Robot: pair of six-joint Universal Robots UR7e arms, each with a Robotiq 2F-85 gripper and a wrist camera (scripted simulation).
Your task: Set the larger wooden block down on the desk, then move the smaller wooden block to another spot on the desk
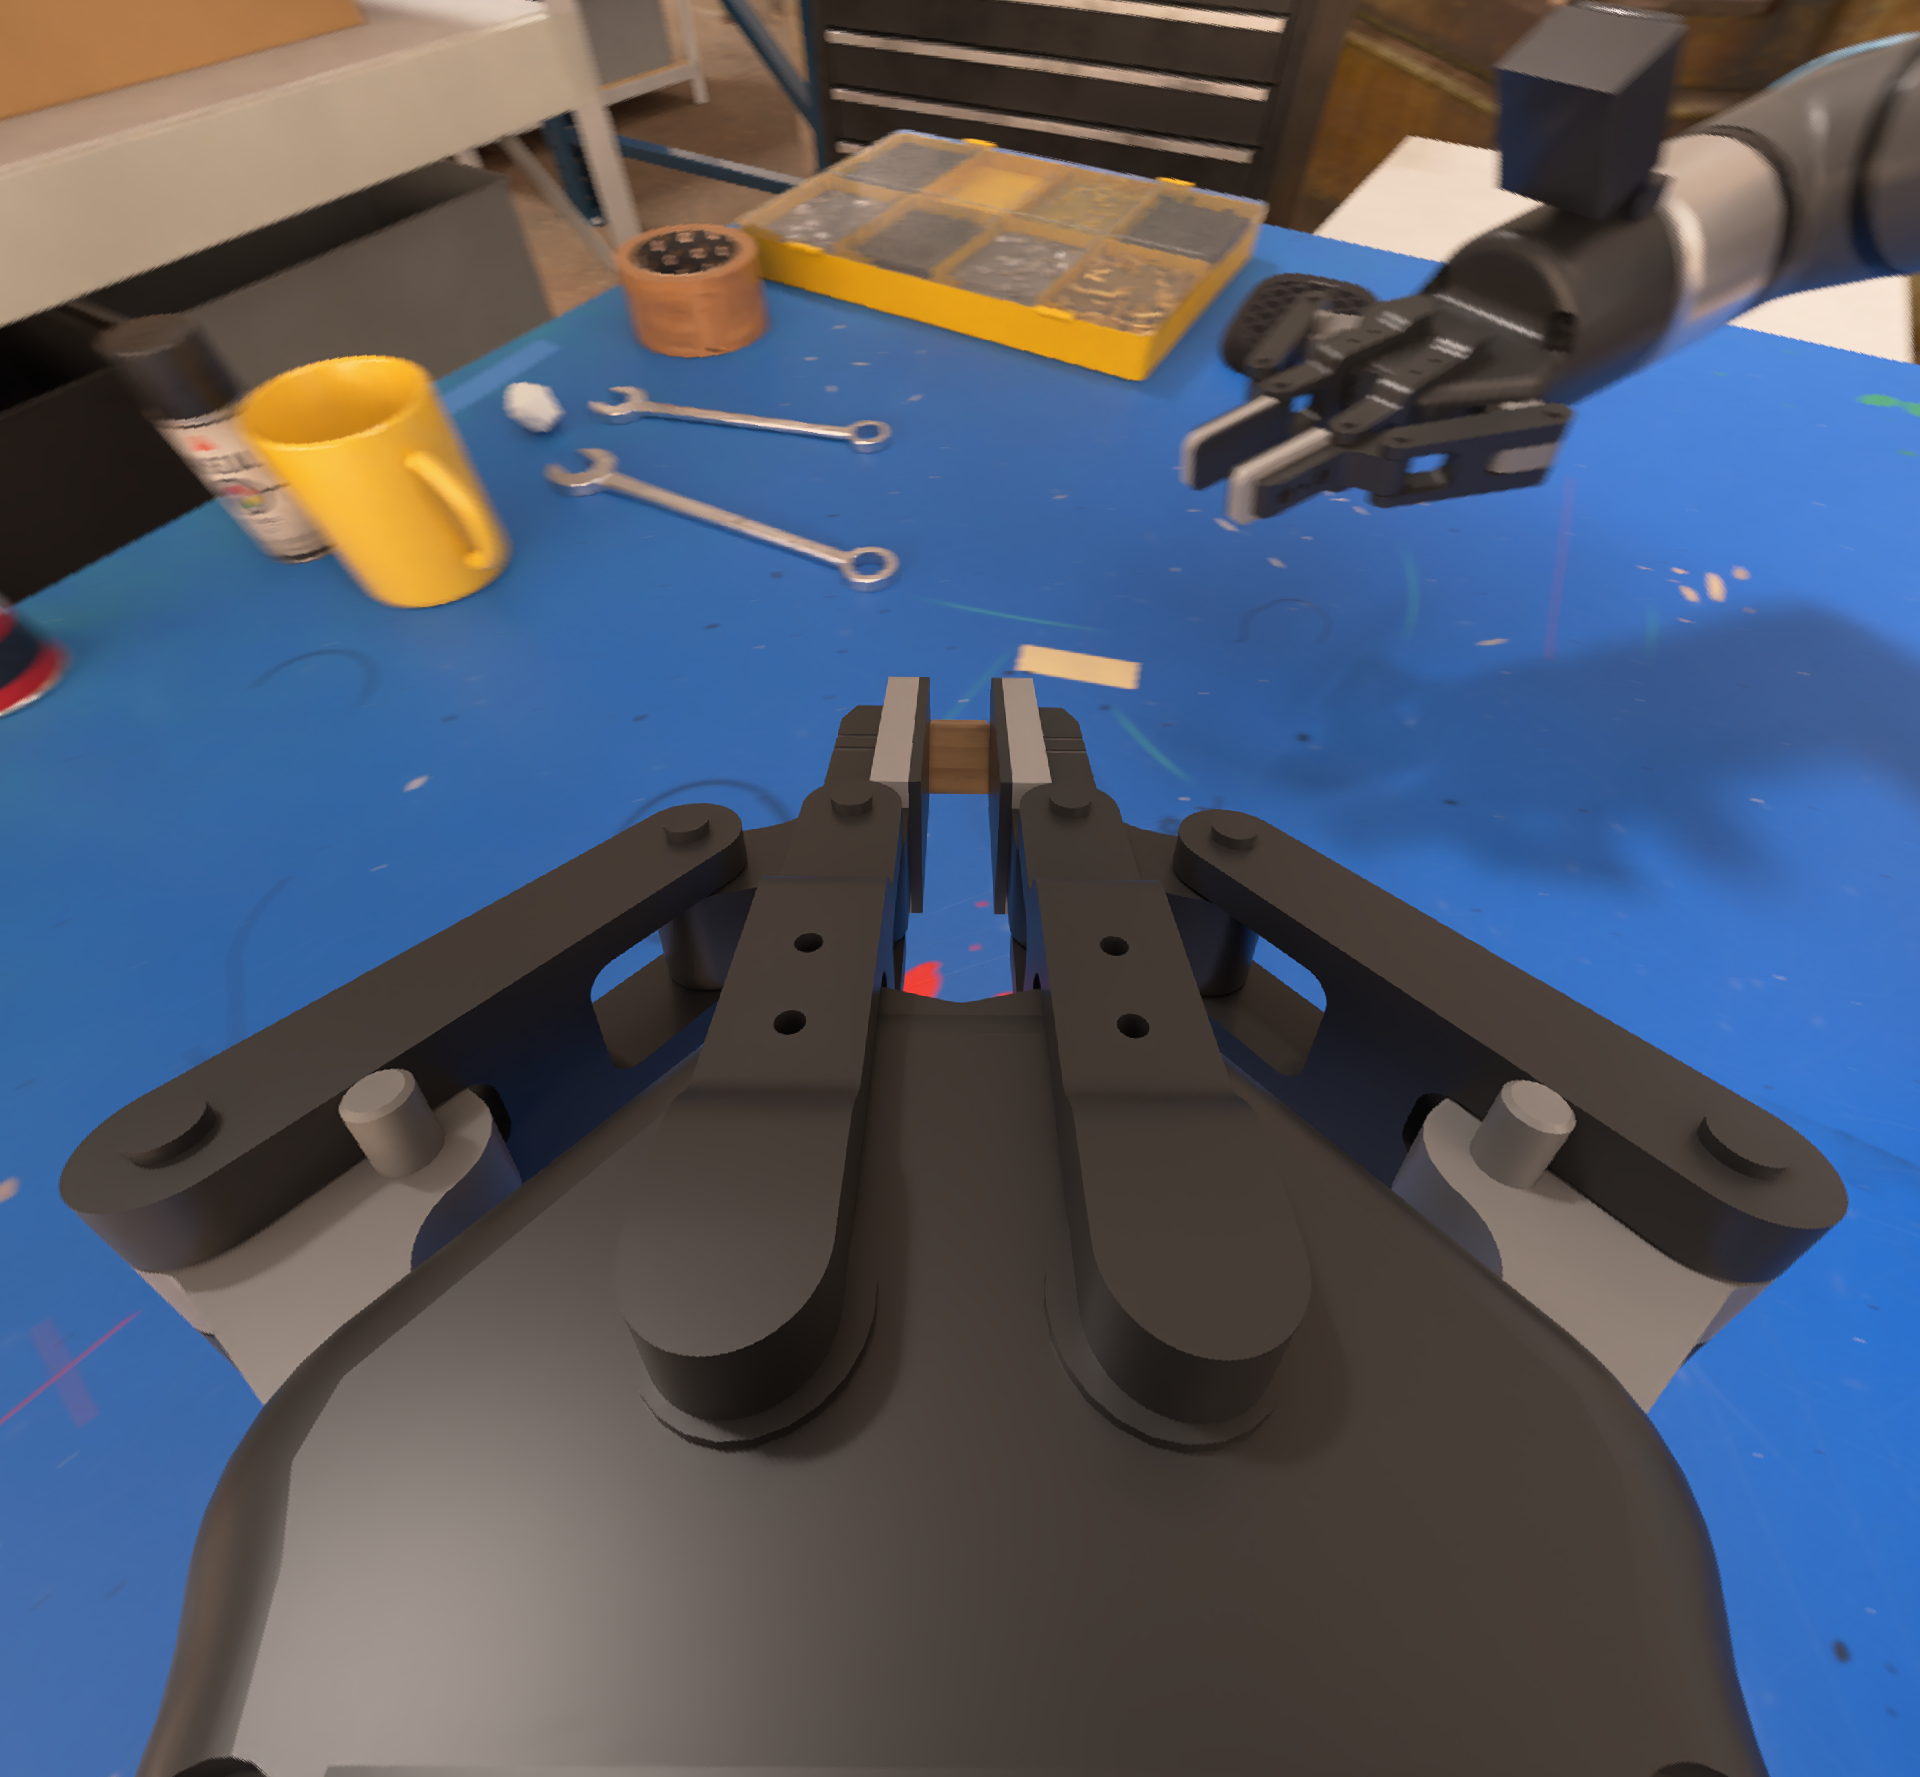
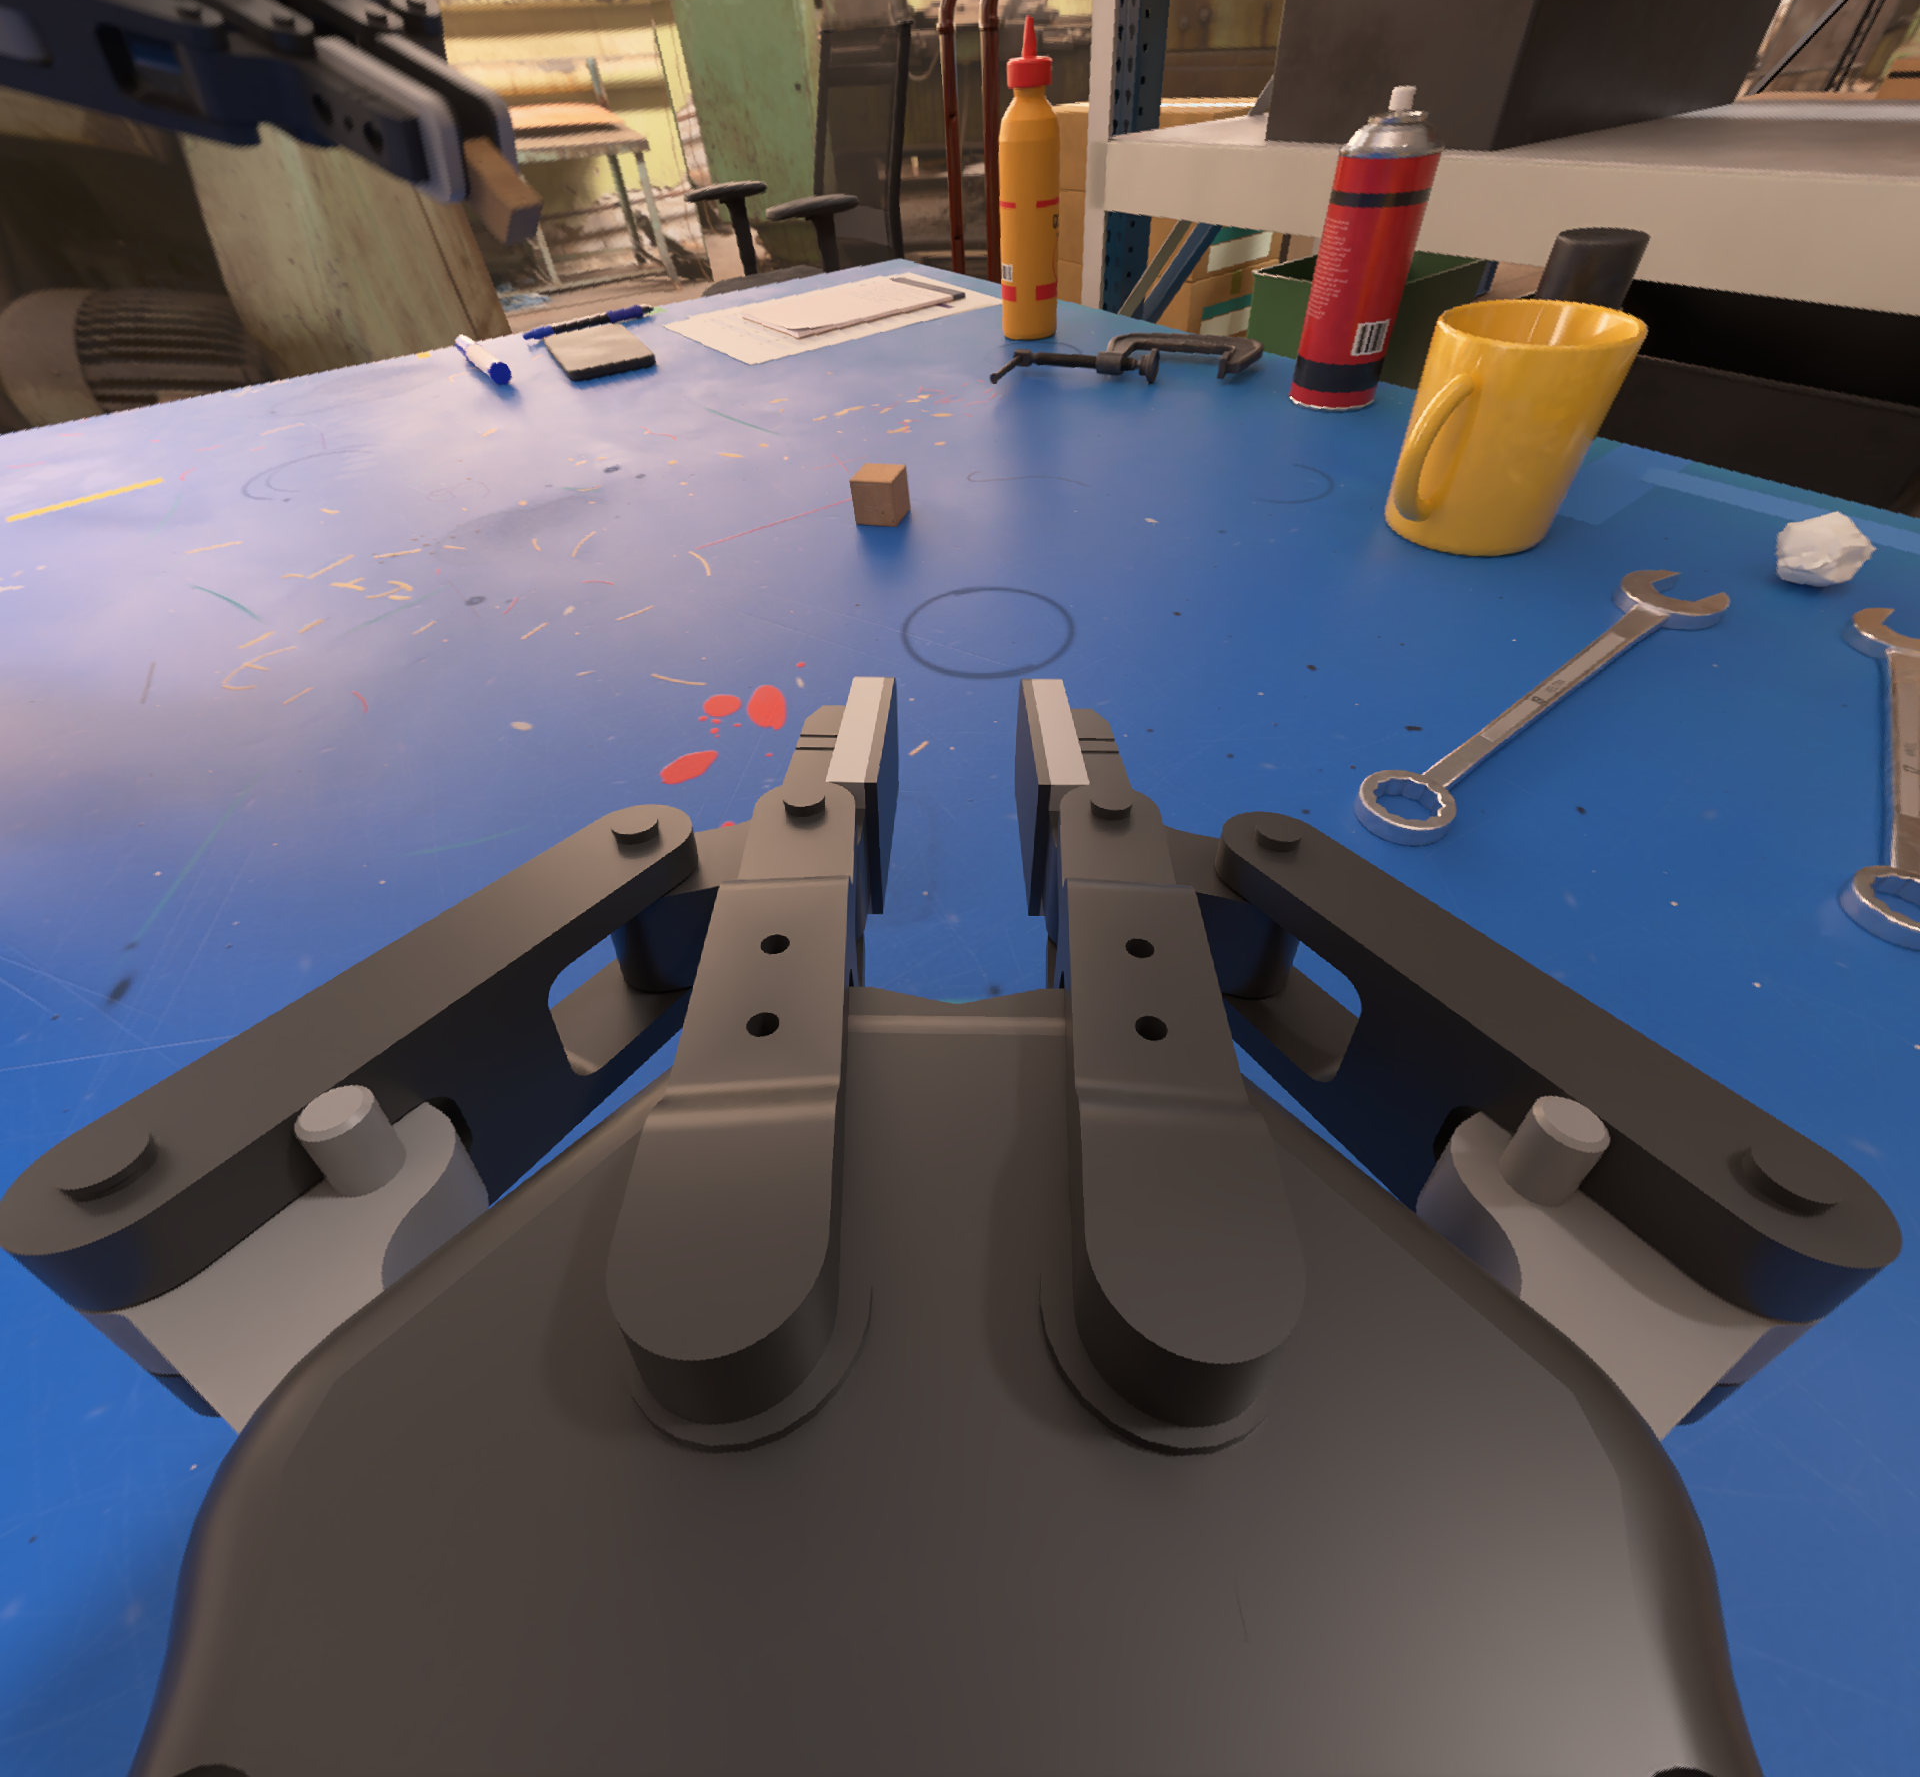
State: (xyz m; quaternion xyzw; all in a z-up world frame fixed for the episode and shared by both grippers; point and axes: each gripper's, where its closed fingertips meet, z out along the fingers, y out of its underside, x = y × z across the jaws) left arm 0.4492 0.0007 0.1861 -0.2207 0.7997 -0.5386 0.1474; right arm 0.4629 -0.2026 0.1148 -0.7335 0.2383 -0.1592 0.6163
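A: Fig. a, left wrist view. You see the left gripper [image 1: 960,740] clamped on a wooden block [image 1: 957,757], brown w/ visible grain, squeezed between the 2 grey pads [image 1: 896,732], held above the desk [image 1: 1351,896]. Which block it is by size, you can't tell here.

B: Fig. b, right wrist view?

A: Your right gripper [image 2: 956,725] is part open, nothing between its fingers, over the blue, paint-flecked top. A 2nd wooden block [image 2: 879,494], a small tan cube, sits on the desk well ahead, apart from everything.

B: What does 1 view add over the other?

A: Only fig. a shows the yellow parts organiser [image 1: 1006,247] w/ its clear lid. Only fig. b shows the whole red spray can [image 2: 1363,257], orange bottle [image 2: 1029,189] and C-clamp [image 2: 1127,359]. Both show the glossy yellow mug [image 2: 1507,423] and 2 steel wrenches [image 1: 727,522]. Fig. b also shows the left gripper top left, its block end-on, square in section.
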